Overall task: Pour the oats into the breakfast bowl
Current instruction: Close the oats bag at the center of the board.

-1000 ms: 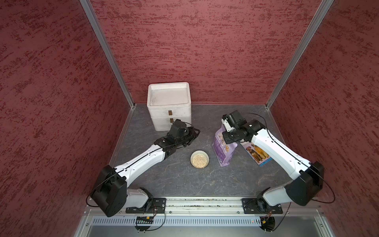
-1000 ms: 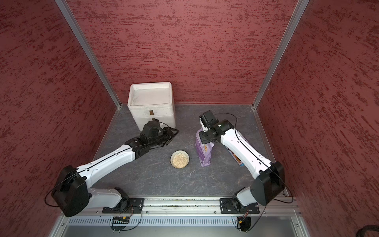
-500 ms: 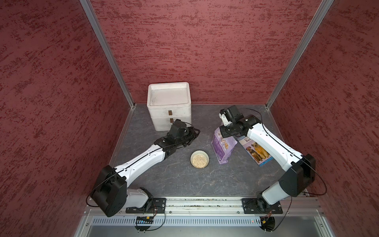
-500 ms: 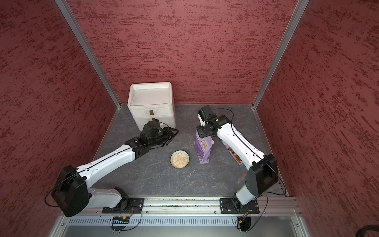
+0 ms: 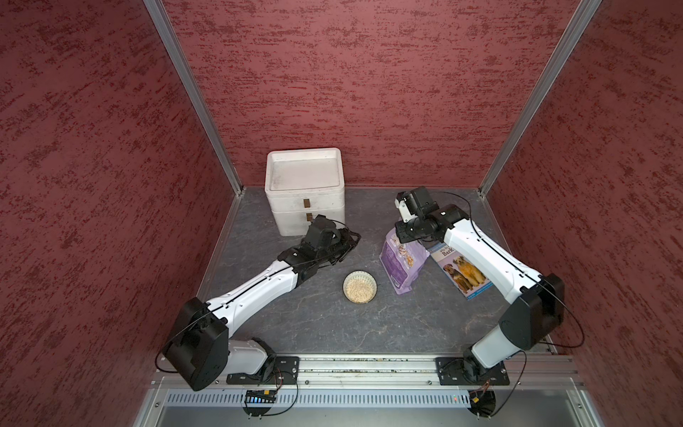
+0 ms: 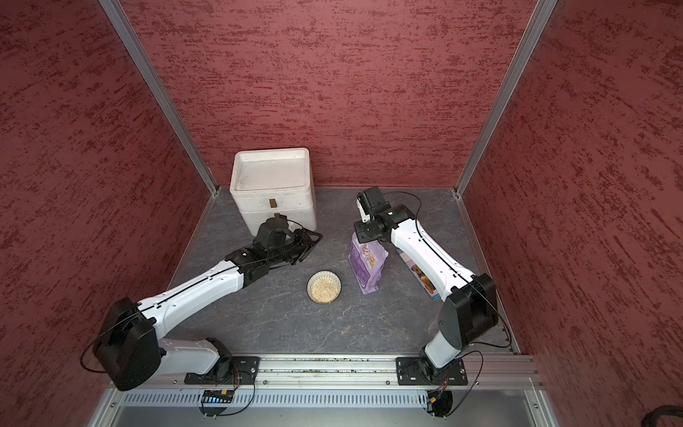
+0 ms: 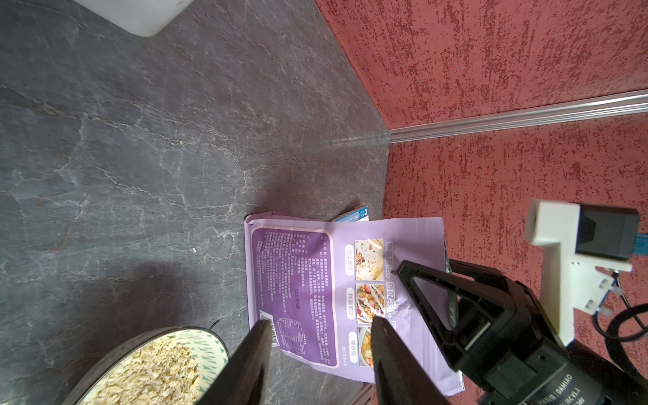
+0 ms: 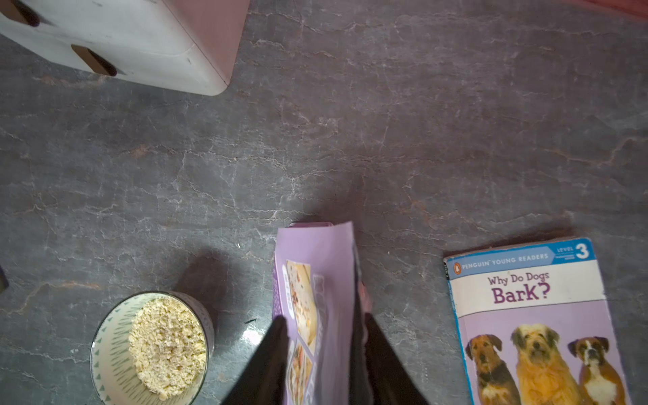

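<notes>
The breakfast bowl [image 5: 360,287] [image 6: 324,287], white with a green pattern, stands mid-table with oats [image 8: 166,347] [image 7: 150,375] inside. Just right of it stands the lavender oat pouch [image 5: 403,264] [image 6: 367,268] [image 7: 315,280] [image 8: 315,273], upright on the table. My right gripper [image 8: 324,319] [image 5: 402,237] hangs over the pouch's top edge, its jaws a little apart with one finger on each side. My left gripper [image 7: 319,321] [image 5: 353,239] hovers open and empty left of the bowl, near the drawer box, pointing toward the pouch.
A white drawer box [image 5: 305,192] stands at the back left. A dog-picture book [image 5: 462,273] [image 8: 526,315] lies flat to the right of the pouch, partly under my right arm. Red walls close in three sides.
My right wrist has drawn back slightly toward the rear wall and its jaws have parted on the pouch top. The pouch stays standing. My left arm has not moved.
</notes>
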Tool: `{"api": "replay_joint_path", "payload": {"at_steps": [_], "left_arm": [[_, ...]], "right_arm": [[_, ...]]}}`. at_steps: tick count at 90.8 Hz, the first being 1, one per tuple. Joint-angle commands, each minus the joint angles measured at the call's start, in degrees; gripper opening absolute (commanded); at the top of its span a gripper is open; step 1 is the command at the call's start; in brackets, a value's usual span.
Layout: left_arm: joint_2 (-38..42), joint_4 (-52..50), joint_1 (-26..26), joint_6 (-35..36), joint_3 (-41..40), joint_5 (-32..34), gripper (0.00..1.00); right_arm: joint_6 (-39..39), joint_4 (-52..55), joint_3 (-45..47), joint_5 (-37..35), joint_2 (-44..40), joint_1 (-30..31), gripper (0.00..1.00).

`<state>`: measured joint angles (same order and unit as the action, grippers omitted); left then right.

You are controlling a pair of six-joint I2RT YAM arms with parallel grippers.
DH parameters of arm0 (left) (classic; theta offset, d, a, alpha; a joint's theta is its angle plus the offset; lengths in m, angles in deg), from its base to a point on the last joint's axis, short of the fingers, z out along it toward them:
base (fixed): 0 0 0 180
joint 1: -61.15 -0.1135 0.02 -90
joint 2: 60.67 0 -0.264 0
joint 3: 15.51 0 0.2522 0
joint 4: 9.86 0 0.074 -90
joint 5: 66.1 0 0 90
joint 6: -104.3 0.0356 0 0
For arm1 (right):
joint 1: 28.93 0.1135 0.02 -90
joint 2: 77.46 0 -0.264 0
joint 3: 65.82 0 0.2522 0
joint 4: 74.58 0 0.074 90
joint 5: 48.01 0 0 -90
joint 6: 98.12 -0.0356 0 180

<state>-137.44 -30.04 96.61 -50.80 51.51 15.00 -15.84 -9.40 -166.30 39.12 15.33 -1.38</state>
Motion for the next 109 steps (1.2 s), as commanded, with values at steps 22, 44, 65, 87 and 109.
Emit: {"api": "replay_joint_path", "payload": {"at_steps": [22,44,65,87,109], "left_arm": [[1.6,-0.3,0.5,0.5,0.0,0.0,0.49],[2.5,-0.5,0.4,0.6,-0.3,0.5,0.49],[2.8,-0.7,0.4,0.6,-0.1,0.6,0.5],[3.2,-1.0,0.4,0.7,-0.2,0.8,0.49],[2.7,-1.0,0.4,0.8,0.1,0.7,0.49]], "right_arm": [[-0.5,-6.4,-1.9,1.7,-0.6,-2.0,0.0],[0.5,-7.3,-0.4,0.8,-5.6,-2.4,0.97],[1.0,-4.5,-2.2,-0.2,-6.8,-2.4,0.99],[1.6,0.6,-2.4,3.7,-5.6,-2.4,0.9],[5.5,7.6,-2.2,5.2,-4.9,-2.4,0.61]]}}
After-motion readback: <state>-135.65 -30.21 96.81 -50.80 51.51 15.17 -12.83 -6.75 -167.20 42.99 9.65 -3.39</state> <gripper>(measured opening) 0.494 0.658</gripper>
